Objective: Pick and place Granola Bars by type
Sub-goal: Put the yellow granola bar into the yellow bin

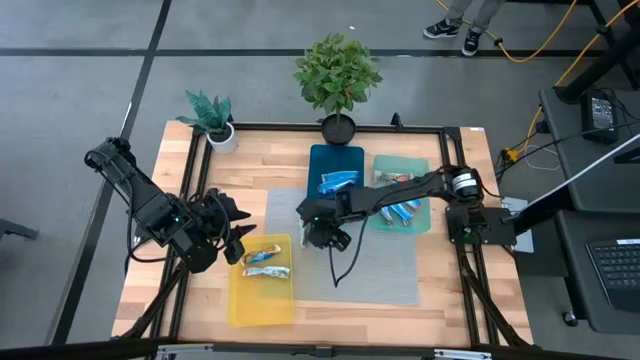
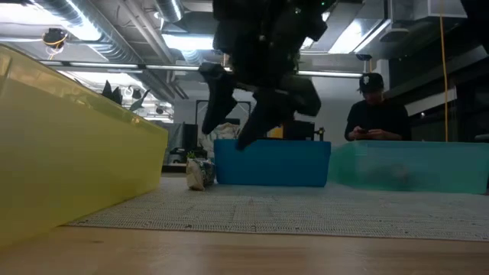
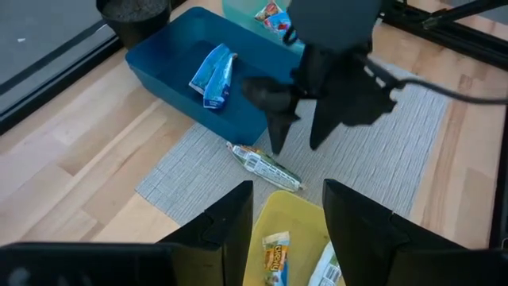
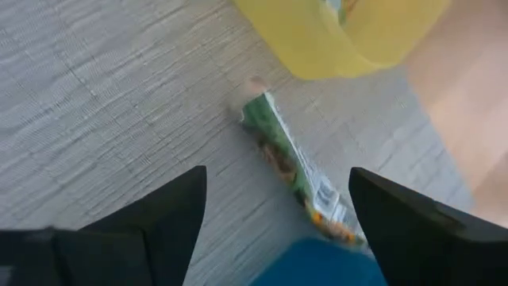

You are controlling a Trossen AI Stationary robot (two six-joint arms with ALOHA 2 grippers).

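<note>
1. The right gripper (image 1: 322,236) hangs over the grey mat (image 1: 390,270), fingers spread wide and holding nothing; the low view shows its tips clear of the mat.
2. Just ahead of its fingers lies a green-and-white granola bar (image 4: 298,171) on the mat; its near end meets a blue tray corner in the right wrist view.
3. Beside that bar, on the side away from the blue tray (image 1: 336,165), sits the yellow tray (image 1: 260,295) with two bars (image 1: 266,263); their print is too small to read from above.
4. Behind the gripper, the blue tray holds blue-wrapped bars (image 3: 213,75).
5. Under the right arm, the teal tray (image 1: 400,195) is partly hidden, its bars only partly visible.
6. The left gripper (image 3: 287,218) hovers at the yellow tray's outer edge, fingers parted, nothing between them.
7. A person (image 2: 374,111) stands beyond the table.
</note>
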